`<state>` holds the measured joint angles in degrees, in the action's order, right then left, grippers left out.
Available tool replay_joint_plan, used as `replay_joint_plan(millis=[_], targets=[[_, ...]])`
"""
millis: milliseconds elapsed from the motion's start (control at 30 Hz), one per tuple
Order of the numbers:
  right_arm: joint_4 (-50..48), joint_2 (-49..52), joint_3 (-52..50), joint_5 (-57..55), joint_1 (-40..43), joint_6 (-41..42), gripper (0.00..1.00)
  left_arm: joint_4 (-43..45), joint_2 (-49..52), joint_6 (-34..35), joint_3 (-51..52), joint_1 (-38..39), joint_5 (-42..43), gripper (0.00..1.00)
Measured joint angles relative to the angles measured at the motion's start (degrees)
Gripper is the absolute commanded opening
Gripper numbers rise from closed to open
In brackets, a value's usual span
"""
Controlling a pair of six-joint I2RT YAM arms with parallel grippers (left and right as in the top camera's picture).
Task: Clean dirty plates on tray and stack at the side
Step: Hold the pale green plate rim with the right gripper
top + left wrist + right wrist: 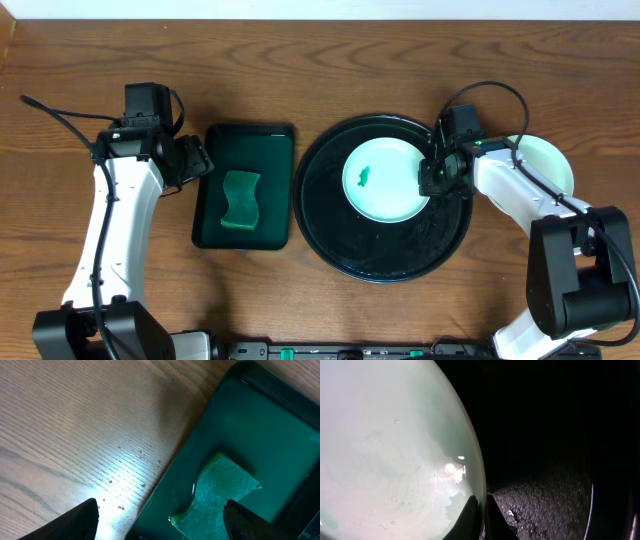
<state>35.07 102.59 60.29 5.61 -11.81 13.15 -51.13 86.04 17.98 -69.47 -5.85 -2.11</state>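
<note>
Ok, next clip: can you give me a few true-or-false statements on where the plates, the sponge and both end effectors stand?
1. The sponge lies in the green tray. True.
2. The left end effector grips the sponge. False: it is open and holds nothing.
3. The right end effector is shut on the rim of the plate in the black tray. True.
4. That plate is clean. False: it bears a green smear.
5. Three plates lie in the black tray. False: only one does; a second plate lies on the table to its right.
</note>
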Motion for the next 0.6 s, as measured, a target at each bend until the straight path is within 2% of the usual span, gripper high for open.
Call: replay_joint_plan(millis=[100, 367, 600], targets=[[0.15, 0.0, 0.0, -0.02, 0.0, 0.02, 0.01, -0.02, 0.0, 0.0, 0.0, 0.0, 0.0, 0.8], [-0.13, 0.0, 0.0, -0.15, 0.0, 0.07, 0.14, -0.02, 0.0, 0.0, 0.0, 0.0, 0.0, 0.8], [-0.66, 0.0, -0.02, -0.2, 0.0, 0.0, 0.14, 0.0, 0.0, 0.0, 0.0, 0.0, 0.0, 0.8]])
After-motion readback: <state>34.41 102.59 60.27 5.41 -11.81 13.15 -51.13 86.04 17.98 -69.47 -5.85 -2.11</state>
